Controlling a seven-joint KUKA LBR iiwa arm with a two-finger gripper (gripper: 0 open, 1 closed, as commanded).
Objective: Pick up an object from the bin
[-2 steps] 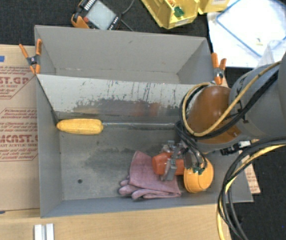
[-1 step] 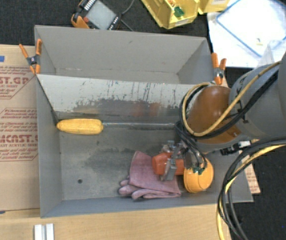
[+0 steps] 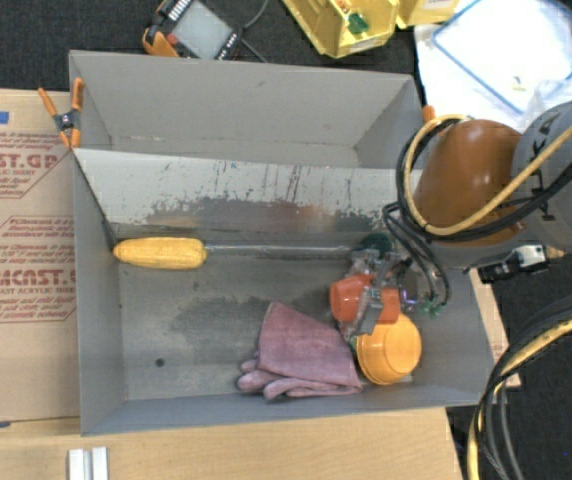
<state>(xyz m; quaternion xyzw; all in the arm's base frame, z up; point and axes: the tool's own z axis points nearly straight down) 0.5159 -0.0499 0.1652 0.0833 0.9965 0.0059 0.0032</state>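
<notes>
Scuffed grey bin [image 3: 181, 340] on dark ground holds corn cob [image 3: 160, 253] at left, pink cloth [image 3: 301, 356] in front; tool [image 3: 371, 290] beside orange cup [image 3: 390, 352], opening unclear.

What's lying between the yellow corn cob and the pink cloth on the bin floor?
Nothing. In the camera view, the stretch from the yellow corn cob to the pink cloth is bare grey bin floor.

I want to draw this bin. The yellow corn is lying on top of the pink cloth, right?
Not quite. The camera view shows the yellow corn lying on its own at the left of the bin, well apart from the pink cloth, which lies near the front.
</notes>
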